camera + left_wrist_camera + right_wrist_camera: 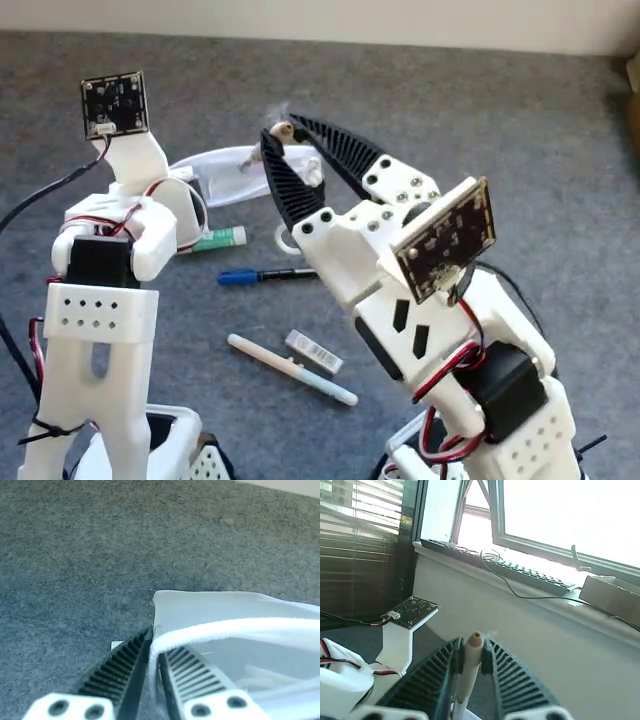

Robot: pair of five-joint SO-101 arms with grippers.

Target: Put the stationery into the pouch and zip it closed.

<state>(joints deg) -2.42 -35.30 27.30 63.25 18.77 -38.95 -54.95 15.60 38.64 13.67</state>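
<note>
Pouch (226, 614): one, white, soft-walled and half see-through, with a thick white ribbed band along its mouth; it lies flat on the grey carpet-like surface (520, 150) at the far side of the work area, beyond the loose stationery. Pale streaks show through its wall in the left wrist view, and whether they are contents or folds cannot be told. Left gripper (155, 652): black ribbed fingers drawn narrow, pinching the mouth band at one end of the pouch, apparently to hold it steady. Right gripper (472, 644): raised above the surface just beside the pouch, clamped on a cream pen (468, 670) with a brownish tip, which stands up between the fingers and is not yet in the pouch. Loose stationery between the pouch and the arm bases, five items: a green-and-white tube (216, 239) nearest the pouch; a blue pen (262, 275) just beside it; a white ring by the right gripper; a white pen with a pale blue end (290, 370) nearer the bases; a small white eraser-like block (313, 351) almost touching that pen. Progress, judged: early. One item is lifted and waiting to go in, five remain on the surface, and the mouth appears unzipped. Left to do: insert the held pen, collect the other five, then close the zip.
</note>
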